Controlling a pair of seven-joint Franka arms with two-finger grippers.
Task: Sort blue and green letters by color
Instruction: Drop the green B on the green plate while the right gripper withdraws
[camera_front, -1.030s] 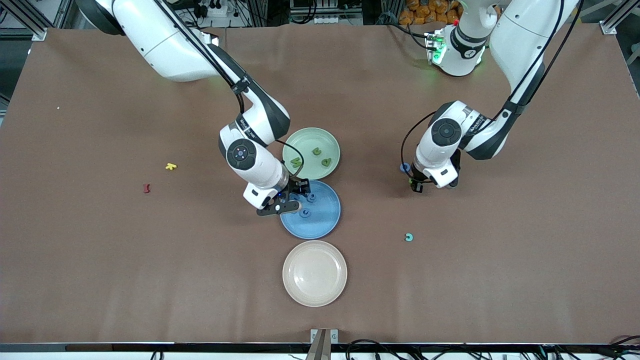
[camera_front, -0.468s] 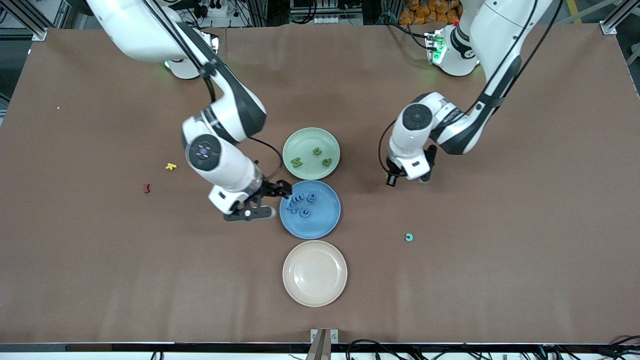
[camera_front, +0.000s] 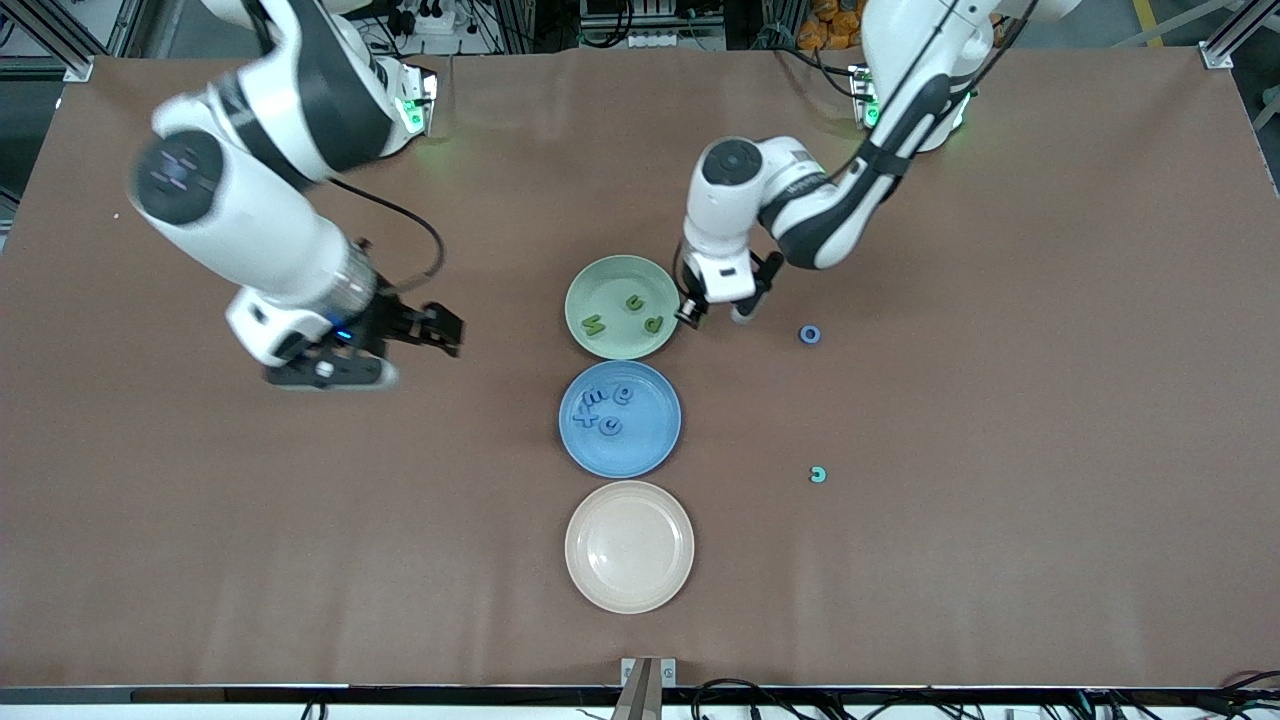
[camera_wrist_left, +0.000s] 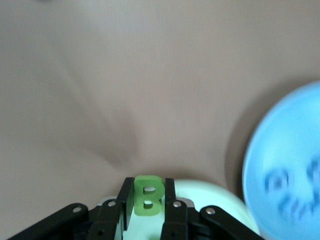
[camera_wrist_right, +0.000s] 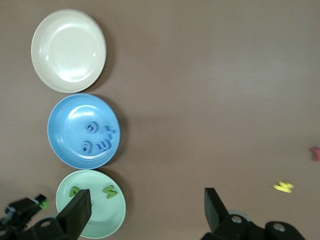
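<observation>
Green letter B (camera_wrist_left: 146, 195) pinched in left claw (camera_front: 716, 313) at green plate (camera_front: 600, 283) rim; right claw (camera_front: 400, 352) spread over bare table (camera_front: 1000, 500).

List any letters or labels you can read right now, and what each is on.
"B": green letter in the left gripper's fingers.
"O": blue letter on the table.
"C": teal letter on the table.
Letters on the green plate and blue plate: too small to read.

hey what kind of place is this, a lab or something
Likely a robotics lab: two Franka arms at a brown table, aluminium framing at its corners, and colored plates with toy letters, like the blue plate.
</observation>
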